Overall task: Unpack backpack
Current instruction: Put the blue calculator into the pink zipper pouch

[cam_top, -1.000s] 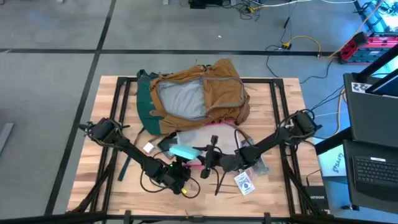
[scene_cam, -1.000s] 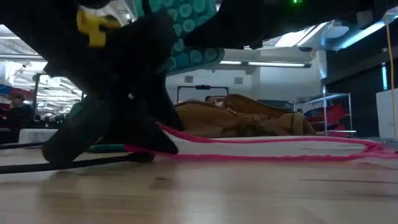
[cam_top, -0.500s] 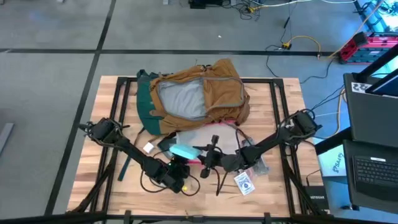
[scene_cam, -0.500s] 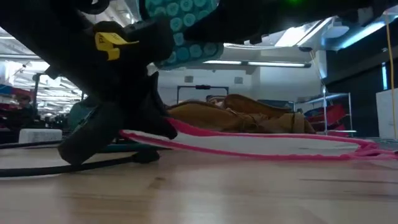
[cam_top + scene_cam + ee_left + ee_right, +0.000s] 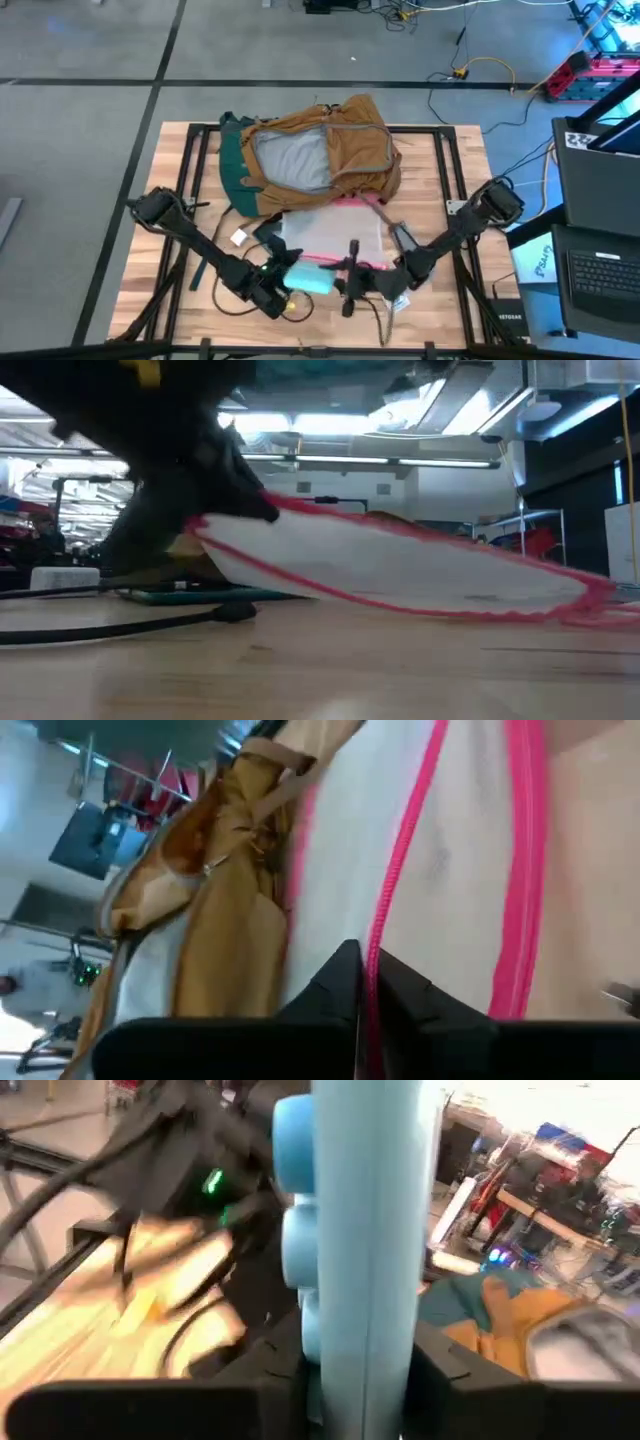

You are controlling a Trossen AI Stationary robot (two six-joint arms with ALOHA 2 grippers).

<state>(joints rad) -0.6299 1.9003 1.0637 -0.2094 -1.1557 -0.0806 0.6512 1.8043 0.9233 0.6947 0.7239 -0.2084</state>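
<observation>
My desk [image 5: 455, 180] is pale blond wood with a black frame. On it the backpack [image 5: 350, 150] is tan-brown outside, dark teal-green along one side, with a grey lining. The pouch [image 5: 330, 235] is clear and milky, edged in bright pink (the zip is pink too). My right pincer [image 5: 362, 1370] is black and holds a light blue object [image 5: 355, 1210] with rounded bumps.

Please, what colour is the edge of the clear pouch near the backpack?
Pink; the clear pouch shows it best in the low view.

Left hand [image 5: 236, 500] blurred, cut by low view's top edge; backpack [image 5: 395, 518] mostly hidden behind pouch [image 5: 400, 570].
</observation>
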